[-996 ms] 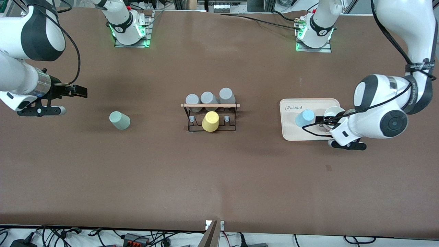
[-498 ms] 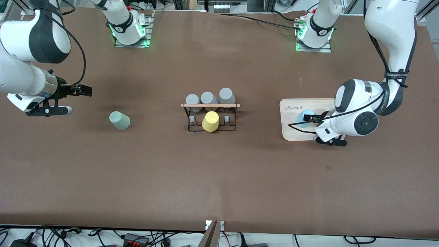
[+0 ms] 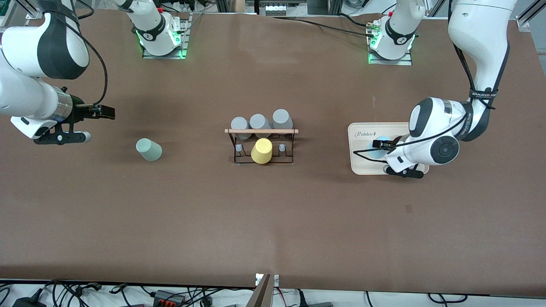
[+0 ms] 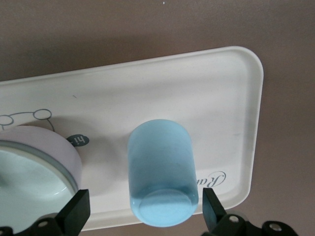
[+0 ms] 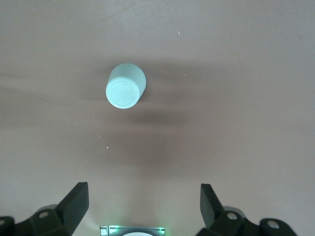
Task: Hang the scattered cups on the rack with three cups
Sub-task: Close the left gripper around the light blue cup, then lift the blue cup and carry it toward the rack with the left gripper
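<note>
Light blue, the cup (image 4: 162, 172) stands upside down on the cream tray (image 3: 362, 168), right between the spread fingers of the left gripper (image 4: 142, 209), which touch neither side of it. Just beside it on the tray sits a pale bowl (image 4: 34, 172). The right gripper (image 3: 100, 112) hangs spread wide over bare table at its own end, the sage green cup (image 3: 148, 149) standing apart from it. Between the two arms is the black wire rack (image 3: 262, 147), carrying three grey cups (image 3: 260, 122) and a yellow cup (image 3: 262, 151).
</note>
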`<state>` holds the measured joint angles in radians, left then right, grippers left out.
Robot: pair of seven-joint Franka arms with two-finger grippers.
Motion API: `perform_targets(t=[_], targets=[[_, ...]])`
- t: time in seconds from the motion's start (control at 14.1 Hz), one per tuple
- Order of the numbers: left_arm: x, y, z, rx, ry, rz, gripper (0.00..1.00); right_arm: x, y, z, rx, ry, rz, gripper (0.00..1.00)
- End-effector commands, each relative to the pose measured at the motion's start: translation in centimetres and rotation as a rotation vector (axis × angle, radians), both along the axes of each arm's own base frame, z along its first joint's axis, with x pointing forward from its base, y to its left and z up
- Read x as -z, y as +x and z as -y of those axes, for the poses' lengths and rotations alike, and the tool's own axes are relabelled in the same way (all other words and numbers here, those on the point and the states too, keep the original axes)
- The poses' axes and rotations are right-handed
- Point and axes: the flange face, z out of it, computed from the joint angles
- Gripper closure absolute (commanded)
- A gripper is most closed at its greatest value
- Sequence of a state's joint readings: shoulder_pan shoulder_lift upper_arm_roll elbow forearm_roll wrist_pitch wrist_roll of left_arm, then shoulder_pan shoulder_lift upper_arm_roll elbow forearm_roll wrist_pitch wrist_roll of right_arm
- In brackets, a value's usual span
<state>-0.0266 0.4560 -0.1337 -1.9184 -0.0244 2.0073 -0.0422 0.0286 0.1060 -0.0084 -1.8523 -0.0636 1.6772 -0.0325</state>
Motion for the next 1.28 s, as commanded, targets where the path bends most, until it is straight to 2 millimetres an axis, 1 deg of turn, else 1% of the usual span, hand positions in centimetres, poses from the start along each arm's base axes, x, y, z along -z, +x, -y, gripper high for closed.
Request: perform_targets(t=[0.0, 0.07, 0.14, 0.28, 0.36, 0.43, 0.5, 0.57, 0.64, 0.71, 0.78, 0.85, 0.92, 1.0, 1.14, 1.21], targets=[[0.8, -1.2, 0.9, -0.039, 0.001, 0.002, 0.0, 0.0, -0.7, -0.2, 0.004, -0.015, 0.0, 0.0], [1.0, -1.4, 1.5, -0.034, -0.001, 0.001, 0.0, 0.1, -0.8, -0.2, 0.004, -0.015, -0.001, 0.0], [1.3, -1.4, 1.7, -0.031, -0.002, -0.001, 0.0, 0.2, -0.8, -0.2, 0.005, -0.014, -0.003, 0.0], [2.1, -1.5, 1.8, -0.03, -0.003, -0.01, 0.0, 0.4, -0.9, -0.1, 0.007, -0.012, -0.009, 0.0], [2.1, -1.4, 1.8, -0.03, -0.004, -0.011, 0.0, 0.5, -0.9, -0.1, 0.009, -0.012, -0.011, 0.0], [2.1, -1.3, 1.6, -0.032, -0.004, -0.009, 0.03, 0.5, -0.9, -0.1, 0.009, -0.012, -0.011, 0.0], [2.0, -1.3, 1.5, -0.035, -0.004, -0.007, 0.08, 0.5, -0.9, 0.0, 0.01, -0.012, -0.012, 0.0], [2.1, -1.2, 1.3, -0.038, -0.004, -0.009, 0.2, 0.6, -0.9, 0.0, 0.011, -0.011, -0.014, 0.0], [2.0, -1.3, 1.1, -0.04, -0.003, -0.016, 0.34, 0.7, -1.0, 0.0, 0.011, -0.011, -0.015, 0.0], [1.7, -1.2, 1.1, -0.039, -0.001, -0.015, 0.47, 0.8, -1.0, -0.1, 0.009, -0.011, -0.018, 0.0], [1.2, -1.1, 1.1, -0.039, -0.002, -0.01, 0.55, 0.9, -1.1, -0.1, 0.009, -0.011, -0.02, 0.0], [0.0, -0.2, 1.1, -0.042, -0.004, -0.003, 0.62, 0.9, -1.1, -0.1, 0.01, -0.01, -0.021, 0.0], [-1.4, 0.6, 1.2, -0.039, -0.004, -0.009, 0.65, 0.9, -1.1, -0.1, 0.01, -0.01, -0.021, 0.0], [-3.6, 2.0, 1.4, -0.033, -0.005, -0.007, 0.65, 1.0, -1.1, -0.2, 0.008, -0.011, -0.023, 0.0], [-8.7, 4.3, 2.5, -0.016, -0.01, 0.0, 0.7, 1.1, -1.1, -0.1, 0.01, -0.009, -0.024, 0.0], [-10.4, 5.4, 3.1, -0.009, -0.016, 0.019, 0.7, 1.0, -1.1, -0.2, 0.009, -0.008, -0.021, 0.0]])
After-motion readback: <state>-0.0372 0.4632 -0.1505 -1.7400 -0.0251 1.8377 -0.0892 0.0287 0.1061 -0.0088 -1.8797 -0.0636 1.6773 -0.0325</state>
